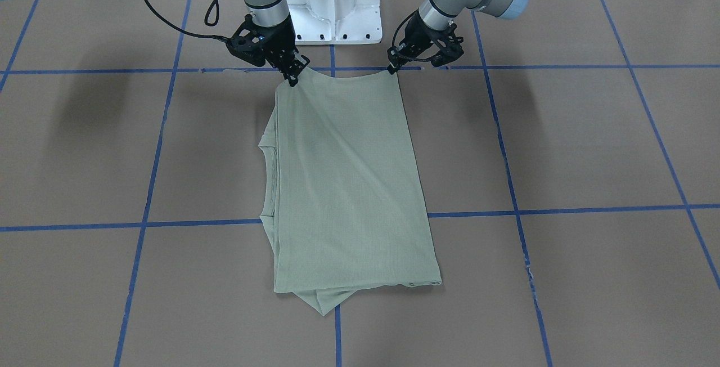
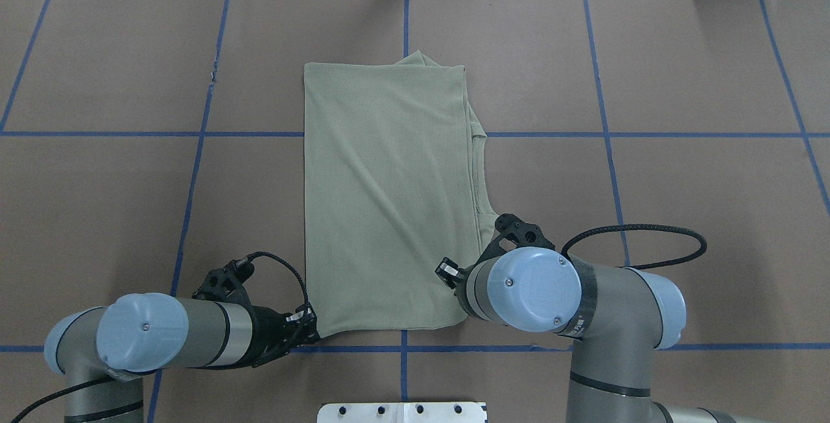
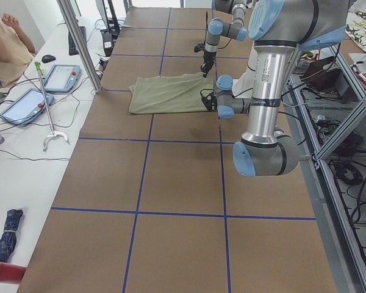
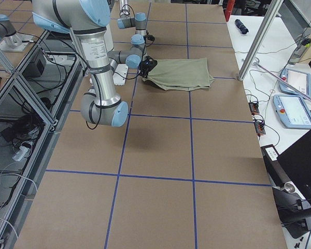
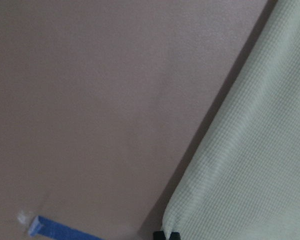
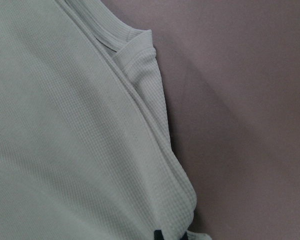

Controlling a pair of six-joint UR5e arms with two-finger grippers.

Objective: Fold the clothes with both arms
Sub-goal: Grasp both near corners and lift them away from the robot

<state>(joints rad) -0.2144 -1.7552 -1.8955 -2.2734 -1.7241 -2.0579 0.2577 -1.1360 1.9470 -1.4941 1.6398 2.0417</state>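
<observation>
Garment in work was a sage-green long-sleeved knit shirt (image 1: 343, 187), folded to a long rectangle and lying flat at the middle of the brown blue-taped bench (image 1: 590, 142), collar edge toward the robot's right. The left black two-finger tool (image 1: 392, 67) was pinched onto the near left corner; the right black two-finger tool (image 1: 292, 76) was pinched onto the near right corner. Fabric was judged light, soft and limp; corners were best held through all layers.

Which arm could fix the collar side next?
Probably the right: the right hand pinches the shirt corner on the collar side, while the left hand holds the opposite corner.
</observation>
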